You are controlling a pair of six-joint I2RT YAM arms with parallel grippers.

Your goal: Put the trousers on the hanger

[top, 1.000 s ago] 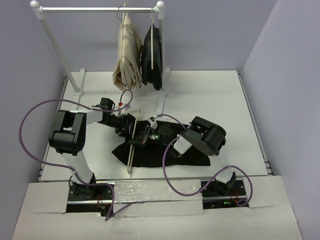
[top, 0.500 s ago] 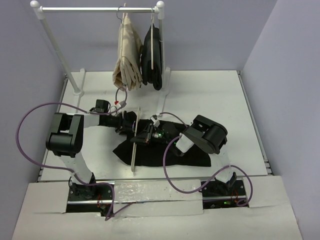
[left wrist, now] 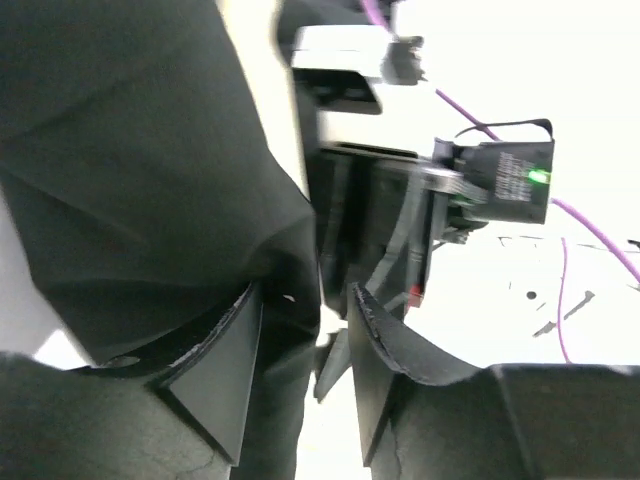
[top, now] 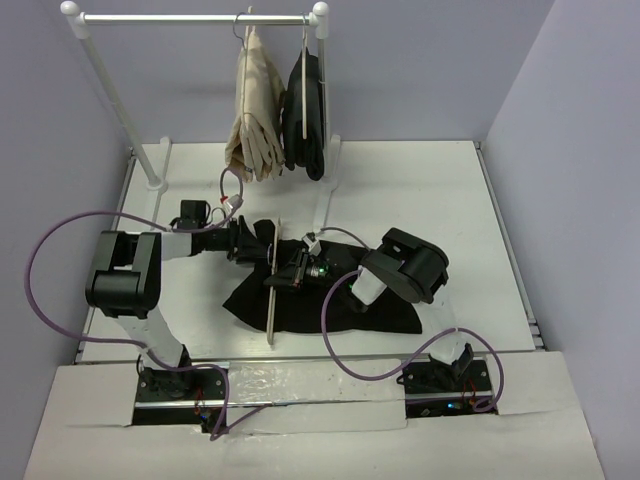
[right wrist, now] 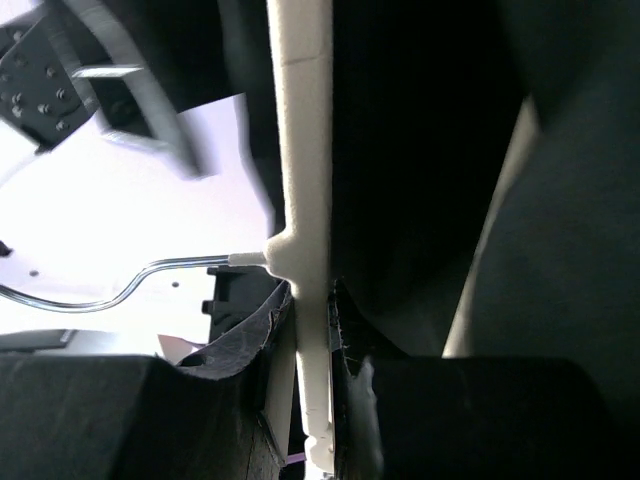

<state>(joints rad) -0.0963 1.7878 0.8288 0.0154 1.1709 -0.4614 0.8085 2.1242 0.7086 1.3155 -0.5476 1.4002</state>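
On the table: the trousers (top: 300,318) lie flat and black on the white table (top: 430,200). They are near the front edge, between the two arms.
Hanger: the hanger (top: 271,318) lies across the left end of the trousers. From above it looks like a thin pale stick. It runs from back to front, and its front end pokes out past the cloth.
Hook: in the right wrist view, a thin metal hook (right wrist: 130,285) bends away to the left from the pale bar.
Right gripper: the right gripper (top: 284,272) reaches left over the trousers to the hanger. Its fingers (right wrist: 240,335) press on the pale bar from both sides, just below the hook.
Left gripper: the left gripper (top: 260,246) is on the left side of the hanger, very near the right gripper. Its fingers (left wrist: 215,370) are part open at a bunched fold of the black trousers.
Cloth by the hanger: in the left wrist view, dark cloth fills the left side. A pale strip of the hanger shows next to it.
Rack: a white rack (top: 200,18) stands at the back of the table. Beige trousers (top: 252,120) and a small black garment (top: 310,120) hang on it side by side, well apart from the arms.
Cables: purple cables (top: 45,250) loop out from both arms.
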